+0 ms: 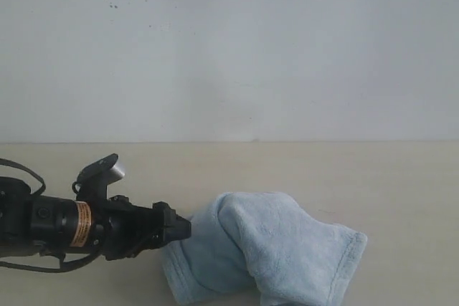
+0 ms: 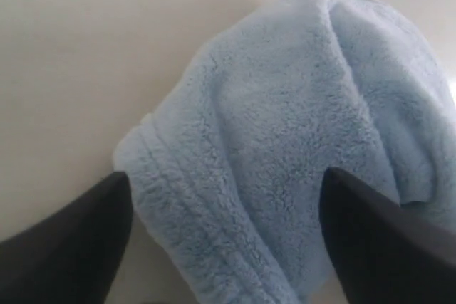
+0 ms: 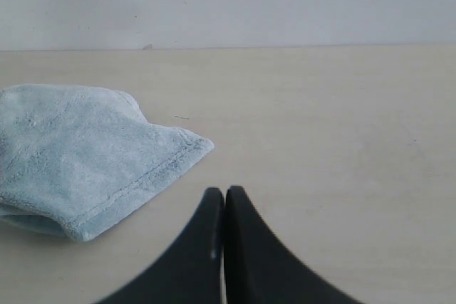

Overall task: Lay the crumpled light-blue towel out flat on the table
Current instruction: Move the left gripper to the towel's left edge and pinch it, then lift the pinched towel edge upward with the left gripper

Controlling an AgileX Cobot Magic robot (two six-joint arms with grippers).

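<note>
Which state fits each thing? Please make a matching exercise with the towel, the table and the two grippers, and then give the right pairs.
Column one:
1. towel
2. table
3. left gripper
4. right gripper

Column two:
a. shut, fingers pressed together, holding nothing
b. pale beige, flat and smooth
c. open, one finger on each side of pale-blue cloth
d. crumpled in a heap, not spread

Right pairs: 1-d, 2-b, 3-c, 4-a.

Bare tabletop (image 1: pixel 401 177) lies open behind and right of the towel (image 1: pixel 265 249); the left gripper (image 1: pixel 183 228) (jaws spread against the cloth's edge) blocks its left side, the wall (image 1: pixel 229 48) bounds the back
</note>
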